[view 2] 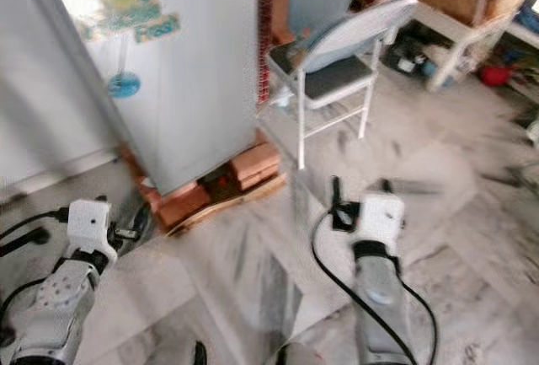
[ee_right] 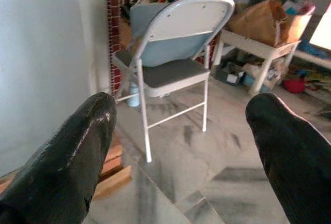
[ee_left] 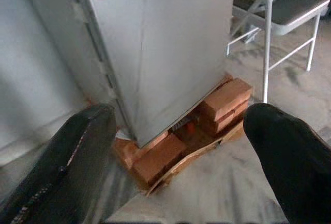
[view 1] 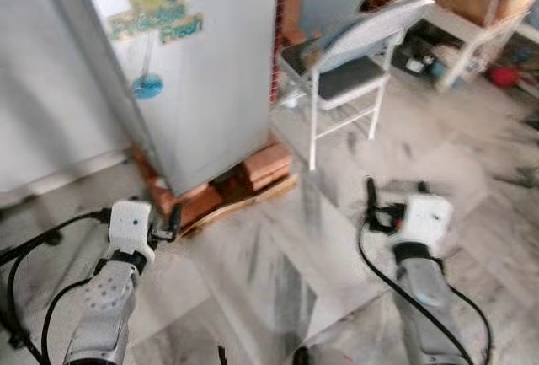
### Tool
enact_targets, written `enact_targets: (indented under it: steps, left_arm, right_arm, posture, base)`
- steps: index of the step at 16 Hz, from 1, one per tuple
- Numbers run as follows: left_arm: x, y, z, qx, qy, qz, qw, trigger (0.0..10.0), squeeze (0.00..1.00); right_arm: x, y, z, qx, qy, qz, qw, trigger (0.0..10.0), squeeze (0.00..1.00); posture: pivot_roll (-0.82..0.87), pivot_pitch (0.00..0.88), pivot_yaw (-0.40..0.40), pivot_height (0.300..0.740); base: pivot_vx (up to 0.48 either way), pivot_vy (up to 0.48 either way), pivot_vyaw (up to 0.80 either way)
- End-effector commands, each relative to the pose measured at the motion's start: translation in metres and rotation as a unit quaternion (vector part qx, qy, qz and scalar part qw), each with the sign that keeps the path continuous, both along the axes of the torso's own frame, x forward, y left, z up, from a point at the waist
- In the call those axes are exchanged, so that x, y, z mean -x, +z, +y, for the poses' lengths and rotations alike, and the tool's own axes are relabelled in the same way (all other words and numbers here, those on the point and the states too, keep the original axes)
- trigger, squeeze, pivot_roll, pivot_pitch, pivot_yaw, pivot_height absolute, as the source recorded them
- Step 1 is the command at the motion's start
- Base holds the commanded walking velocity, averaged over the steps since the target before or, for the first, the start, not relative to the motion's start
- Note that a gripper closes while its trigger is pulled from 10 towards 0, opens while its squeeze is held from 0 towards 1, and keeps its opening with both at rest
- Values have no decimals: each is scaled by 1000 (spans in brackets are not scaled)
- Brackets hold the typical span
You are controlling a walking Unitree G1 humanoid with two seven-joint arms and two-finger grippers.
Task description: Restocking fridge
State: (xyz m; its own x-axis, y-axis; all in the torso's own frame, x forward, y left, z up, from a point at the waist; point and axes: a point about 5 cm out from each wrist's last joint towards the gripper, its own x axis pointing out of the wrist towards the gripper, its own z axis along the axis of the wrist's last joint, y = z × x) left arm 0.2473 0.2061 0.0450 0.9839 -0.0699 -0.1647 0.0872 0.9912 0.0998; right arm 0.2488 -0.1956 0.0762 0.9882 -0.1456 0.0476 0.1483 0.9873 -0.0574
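Fridge [view 1: 198, 70]: a closed grey fridge stands ahead to your left, raised on bricks [ee_left: 225, 100] and a wooden board.
Left gripper [ee_left: 176, 157]: low near the fridge's base, fingers spread wide, holding nothing.
Right gripper [ee_right: 181, 146]: over marble floor [view 1: 472, 154], fingers wide apart, empty, facing a folding chair [ee_right: 173, 53].

Marble floor [view 1: 472, 154] – folding chair [view 1: 354, 53].

Fridge [view 1: 202, 78] sticker [view 1: 158, 7] blurred, "Fresh" just legible, rest unreadable
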Motion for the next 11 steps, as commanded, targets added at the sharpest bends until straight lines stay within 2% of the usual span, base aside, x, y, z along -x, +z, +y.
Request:
enact_targets:
  steps: [1,7,11]
  left_arm:
    - [2,2,-4,11,6,-3,1000,10000,0]
    - [3,2,-13,21,7,4,1000,10000,0]
    - [1,6,-14,19,5,6,1000,10000,0]
  right_arm:
    - [10,-1,-13,9,-23,-1,1000,10000,0]
    - [10,1,-10,15,-12,-1,1000,10000,0]
    - [7,1,-3,12,3,4,1000,10000,0]
  posture:
    - [22,36,14,740]
    - [23,49,-5,740]
    - [38,63,-24,740]
  base:
    - [0,0,0]
    - [0,0,0]
    - [0,427,0]
